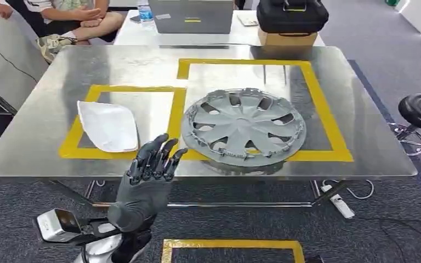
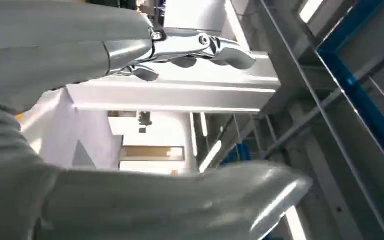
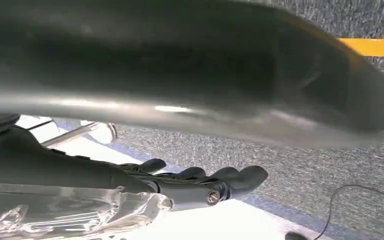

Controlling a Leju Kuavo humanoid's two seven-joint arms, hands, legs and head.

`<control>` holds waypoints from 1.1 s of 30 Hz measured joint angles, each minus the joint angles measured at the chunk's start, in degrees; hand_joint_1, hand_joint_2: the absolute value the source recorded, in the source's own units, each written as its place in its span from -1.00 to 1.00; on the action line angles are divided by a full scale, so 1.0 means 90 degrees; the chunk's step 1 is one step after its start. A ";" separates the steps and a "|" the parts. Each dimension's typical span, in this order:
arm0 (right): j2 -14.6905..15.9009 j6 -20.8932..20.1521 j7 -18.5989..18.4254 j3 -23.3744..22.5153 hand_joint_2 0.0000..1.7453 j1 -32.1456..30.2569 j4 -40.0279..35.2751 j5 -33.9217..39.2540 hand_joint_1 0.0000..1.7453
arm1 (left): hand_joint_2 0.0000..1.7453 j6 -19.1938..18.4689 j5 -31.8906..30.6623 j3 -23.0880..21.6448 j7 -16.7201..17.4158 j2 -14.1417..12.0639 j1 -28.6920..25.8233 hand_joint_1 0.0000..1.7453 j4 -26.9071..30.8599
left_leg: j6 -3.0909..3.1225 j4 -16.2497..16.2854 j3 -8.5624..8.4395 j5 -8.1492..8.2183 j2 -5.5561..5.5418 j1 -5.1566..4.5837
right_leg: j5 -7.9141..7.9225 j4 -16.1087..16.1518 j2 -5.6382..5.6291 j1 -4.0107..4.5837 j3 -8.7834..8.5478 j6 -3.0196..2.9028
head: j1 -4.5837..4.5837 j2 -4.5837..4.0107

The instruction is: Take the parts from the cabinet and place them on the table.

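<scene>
While the wheel cover (image 1: 244, 129) and white part (image 1: 108, 126) are lying near the table's (image 1: 362, 142) front edge, your left hand (image 1: 151, 175) is hovering empty, fingers together; judging by this, you're still facing the table.

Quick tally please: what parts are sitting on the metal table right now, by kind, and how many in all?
Grey wheel cover: 1
White plastic-looking part: 1
Total: 2 parts on the metal table. Each lies mostly inside its own yellow tape frame.
</scene>
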State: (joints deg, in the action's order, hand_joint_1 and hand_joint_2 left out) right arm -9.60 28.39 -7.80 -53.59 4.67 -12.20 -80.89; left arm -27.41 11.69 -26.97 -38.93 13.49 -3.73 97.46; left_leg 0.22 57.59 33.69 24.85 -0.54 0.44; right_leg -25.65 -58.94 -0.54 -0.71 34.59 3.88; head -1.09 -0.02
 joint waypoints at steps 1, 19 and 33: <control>0.0000 0.0000 0.0002 0.0000 -1.00 -0.0003 0.0000 -0.0002 -1.00 | 1.00 0.0005 -0.0019 -0.0007 0.0000 0.0000 -0.0010 -1.00 -0.0005 | 0.0042 0.0000 0.0024 -0.0022 0.0005 0.0003 | -0.0278 -0.0269 0.0015 0.0004 0.0092 0.0027 | 0.0027 0.0000; -0.0005 -0.0036 0.0012 0.0000 -1.00 0.0030 0.0000 -0.0075 -1.00 | 1.00 -0.0206 0.0284 -0.0007 0.0000 -0.0041 -0.0101 -1.00 -0.0061 | -0.0307 0.1488 0.0877 0.0882 -0.0008 -0.0013 | 0.0022 0.0142 0.0029 0.0016 -0.0204 -0.0298 | -0.0037 0.0000; 0.0000 -0.0044 0.0012 0.0000 -1.00 0.0010 0.0000 -0.0097 -1.00 | 1.00 -0.0112 0.0056 -0.0022 0.0000 -0.0036 -0.0088 -1.00 -0.0056 | 0.0122 -0.0191 -0.0390 0.0211 0.0025 -0.0038 | -0.0383 -0.0829 0.0040 0.0012 0.0694 0.0073 | 0.0024 0.0000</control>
State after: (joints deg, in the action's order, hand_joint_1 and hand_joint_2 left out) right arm -9.60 28.00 -7.69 -53.59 4.76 -12.20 -81.77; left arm -28.41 12.20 -27.17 -38.93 13.16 -4.52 96.96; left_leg 1.31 55.87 30.18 26.75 -0.32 0.10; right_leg -29.09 -66.40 -0.18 -0.60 40.84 4.53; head -0.87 -0.02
